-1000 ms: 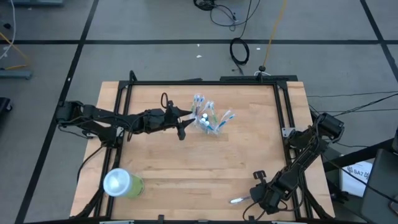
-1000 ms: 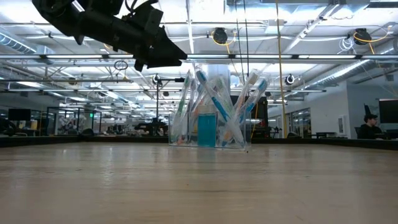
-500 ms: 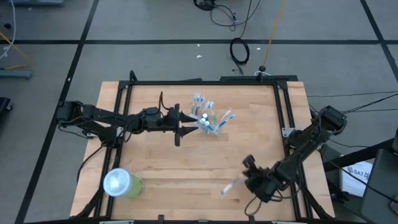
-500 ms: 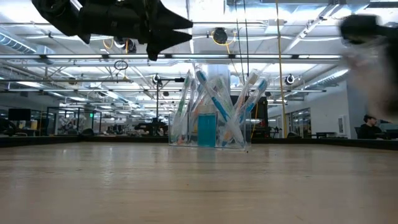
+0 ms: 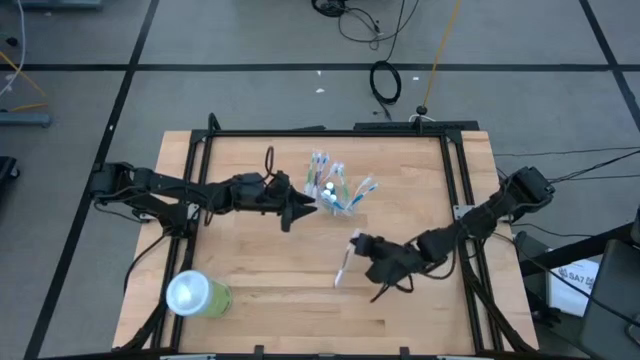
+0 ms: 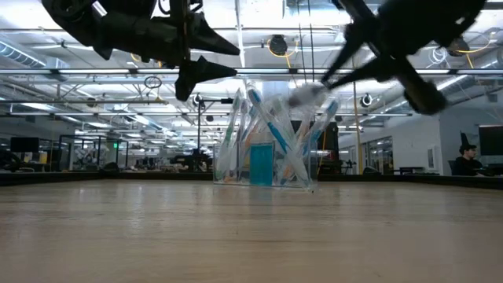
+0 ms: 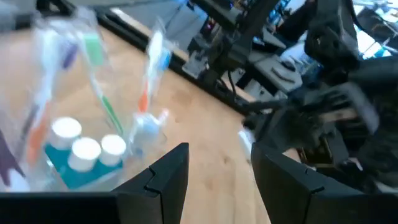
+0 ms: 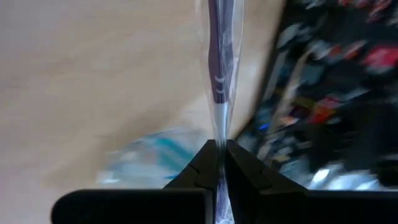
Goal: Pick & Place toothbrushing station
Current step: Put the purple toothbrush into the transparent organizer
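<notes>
Clear plastic marks the cup (image 5: 333,193), which stands just above the middle of the bench (image 5: 260,280), bristling with brushes and holding white-capped tubes (image 7: 86,148). We see our right gripper (image 5: 358,250) at about five o'clock from the cup, raised off the wood, its fingers pressed together on a wrapped toothbrush (image 5: 345,262). The wrist view shows the brush (image 8: 219,62) pinched at one end and running crosswise to the fingers; we judge this hold keeps the long free end pointing toward the front, away from the cup. The cup is near but clearly apart, toward eleven o'clock from the gripper. Our left gripper (image 5: 306,205) hangs just beside the cup at its nine o'clock, fingers spread and holding nothing, seemingly posted there to take the toothbrush from the right gripper. A lime-green tumbler (image 5: 197,295) lies far off toward seven o'clock, well clear of both
</notes>
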{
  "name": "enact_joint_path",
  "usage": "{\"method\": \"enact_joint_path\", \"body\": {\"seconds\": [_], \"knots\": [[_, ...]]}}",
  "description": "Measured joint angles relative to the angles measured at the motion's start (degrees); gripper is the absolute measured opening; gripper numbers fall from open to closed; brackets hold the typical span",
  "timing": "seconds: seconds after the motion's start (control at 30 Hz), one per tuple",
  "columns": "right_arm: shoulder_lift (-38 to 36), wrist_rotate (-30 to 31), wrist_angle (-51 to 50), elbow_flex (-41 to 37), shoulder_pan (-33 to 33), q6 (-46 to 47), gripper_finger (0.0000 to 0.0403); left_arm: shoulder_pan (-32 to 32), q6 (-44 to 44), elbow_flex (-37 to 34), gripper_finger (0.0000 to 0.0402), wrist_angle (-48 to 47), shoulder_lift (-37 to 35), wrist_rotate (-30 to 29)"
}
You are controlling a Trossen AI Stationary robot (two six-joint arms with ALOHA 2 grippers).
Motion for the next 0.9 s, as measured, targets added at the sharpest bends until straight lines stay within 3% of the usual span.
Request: {"method": "enact_joint_path", "body": {"seconds": [0.2, 0.37, 0.47, 0.63, 0.9], "knots": [[0.02, -0.04, 14.13, 0.0, -4.05, -22.12, 0.0009, -2.44, -1.97, 0.0, 0.0182, -1.28, 0.0, 3.09], [0.0, -0.26, 21.91, 0.02, -6.98, -33.98, 0.0009, -4.29, -5.68, 0.0, 0.0182, -1.11, 0.01, 2.57], [0.0, -0.59, 23.53, 0.02, -8.37, -36.7, 0.0009, -5.4, -7.11, 0.0, 0.0182, -0.71, 1.1, 0.63], [0.0, -7.27, 24.79, 0.02, -9.93, -37.3, 0.0009, -6.07, -8.93, 0.22, 0.0182, 0.77, 4.48, -1.05], [-0.02, -9.29, 26.4, 0.09, -11.14, -38.95, 0.0009, -6.07, -10.41, 0.26, 0.0182, 8.28, 8.41, 1.27]]}}
